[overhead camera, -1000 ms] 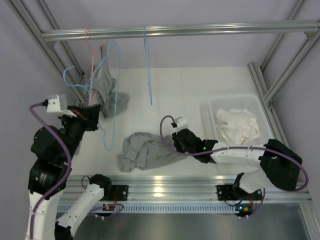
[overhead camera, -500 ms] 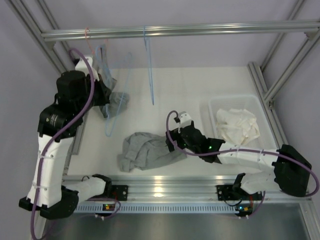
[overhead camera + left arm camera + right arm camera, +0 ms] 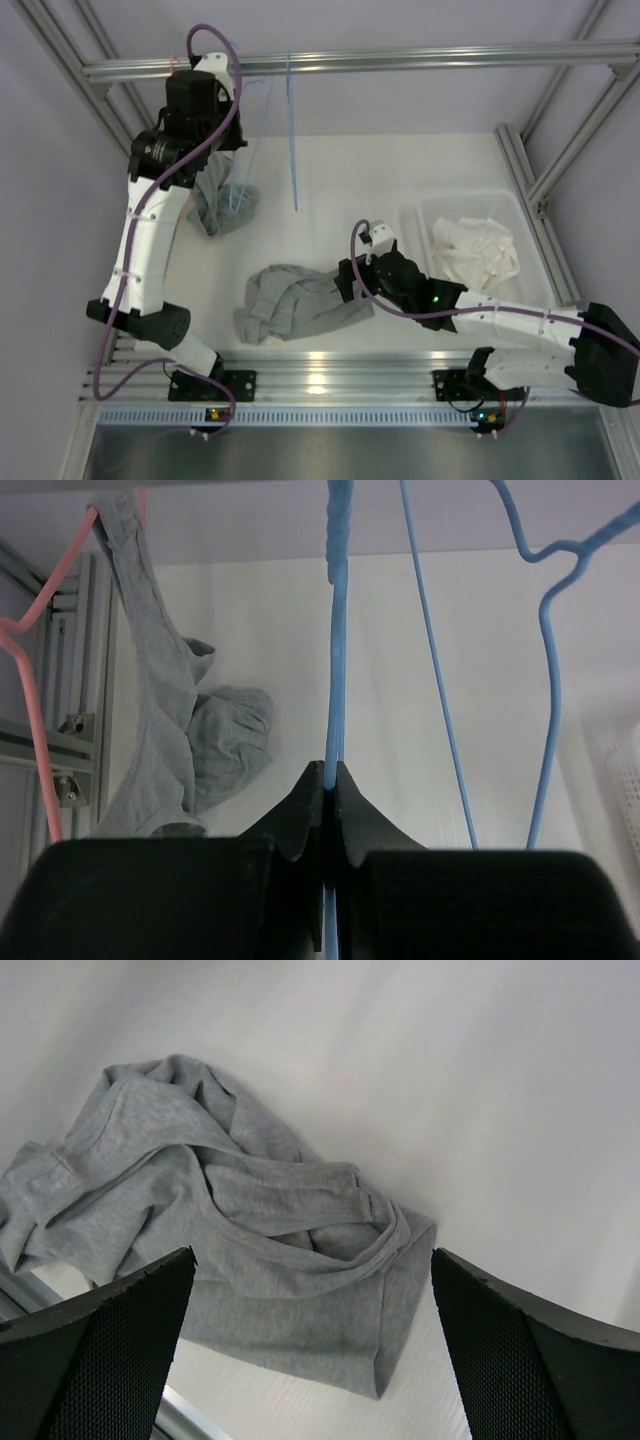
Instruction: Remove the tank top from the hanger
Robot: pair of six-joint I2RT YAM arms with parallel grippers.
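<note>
A grey tank top (image 3: 298, 300) lies crumpled on the white table, free of any hanger; the right wrist view shows it as a grey heap (image 3: 250, 1230). My right gripper (image 3: 347, 280) hovers just above its right edge, open, nothing between the fingers (image 3: 312, 1260). High at the back left, my left gripper (image 3: 212, 118) is shut on the thin wire of a bare blue hanger (image 3: 337, 630), held up near the top rail (image 3: 400, 60). The jaws (image 3: 330, 772) pinch the wire.
A second grey garment (image 3: 215, 200) droops from a pink hanger (image 3: 40, 680) at the back left. Another blue hanger (image 3: 292, 140) hangs from the rail. A white bin (image 3: 430, 205) holding white cloth (image 3: 475, 250) stands at the right. Aluminium frame posts flank the table.
My left arm moved level toward the rail, carrying the blue hanger along. The right gripper opened, let go of the tank top and rose a little.
</note>
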